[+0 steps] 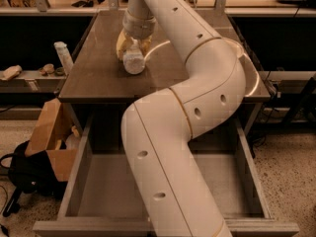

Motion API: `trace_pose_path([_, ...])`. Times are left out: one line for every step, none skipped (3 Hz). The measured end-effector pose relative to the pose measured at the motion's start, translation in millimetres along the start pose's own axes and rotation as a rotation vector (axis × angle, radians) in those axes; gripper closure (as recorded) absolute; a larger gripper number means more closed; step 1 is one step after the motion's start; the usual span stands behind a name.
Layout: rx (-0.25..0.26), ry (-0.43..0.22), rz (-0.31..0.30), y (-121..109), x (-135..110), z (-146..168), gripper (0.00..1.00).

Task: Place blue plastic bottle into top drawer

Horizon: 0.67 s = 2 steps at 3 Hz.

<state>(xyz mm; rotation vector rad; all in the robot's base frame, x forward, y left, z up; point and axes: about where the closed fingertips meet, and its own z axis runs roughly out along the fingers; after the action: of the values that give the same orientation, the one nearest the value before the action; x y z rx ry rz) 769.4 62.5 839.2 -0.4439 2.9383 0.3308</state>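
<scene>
The blue plastic bottle, clear and ribbed, is at the left middle of the brown tabletop, its end turned toward the camera. My gripper reaches down from the far side and is shut on the bottle, with yellowish fingers on both sides of it. I cannot tell whether the bottle touches the table. The top drawer is pulled open below the table's front edge, with a grey floor and low sides. My white arm crosses over its middle and hides part of the floor.
A slim opaque white bottle stands just off the table's left edge. A shelf with small items runs at the left. An open cardboard box and a black bag sit on the floor left of the drawer.
</scene>
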Motion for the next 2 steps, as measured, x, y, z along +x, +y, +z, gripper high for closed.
trace_pose_path([0.033, -0.068, -0.104, -1.5, -11.0, -22.3, 1.0])
trace_pose_path([0.096, -0.116, -0.281, -8.1, -17.2, -46.8, 1.0])
